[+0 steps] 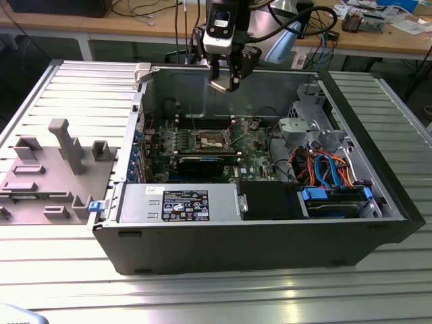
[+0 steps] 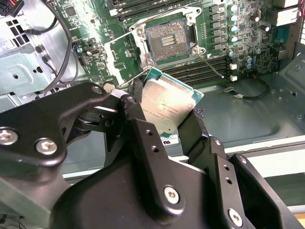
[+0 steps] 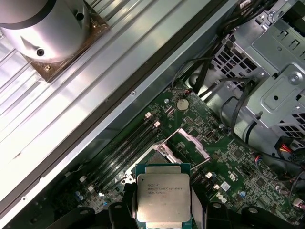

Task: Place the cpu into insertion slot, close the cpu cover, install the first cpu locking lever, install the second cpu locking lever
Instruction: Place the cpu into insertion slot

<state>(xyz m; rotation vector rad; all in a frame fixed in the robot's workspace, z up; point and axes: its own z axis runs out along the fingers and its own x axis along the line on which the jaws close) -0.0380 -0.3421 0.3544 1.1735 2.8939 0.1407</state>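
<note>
My gripper (image 1: 224, 82) hangs high over the open computer case, shut on the cpu (image 1: 219, 85). In both wrist views the cpu (image 2: 167, 105) (image 3: 163, 195) sits between the black fingers (image 2: 143, 129), its silvery top showing. The insertion slot (image 1: 209, 140) lies below on the green motherboard (image 1: 251, 145), and the second wrist view shows its dark centre (image 2: 167, 40) uncovered. In the first wrist view the cpu cover (image 3: 194, 141) stands raised beside the slot (image 3: 159, 155), which the cpu partly hides.
The case wall (image 1: 236, 250) encloses a grey power supply (image 1: 182, 202), a metal drive cage (image 1: 304, 128) and coloured cables (image 1: 327, 169) at the exterior view's right. A grey fixture (image 1: 61, 158) stands on the ribbed table at the left. Memory slots (image 2: 209, 67) run beside the socket.
</note>
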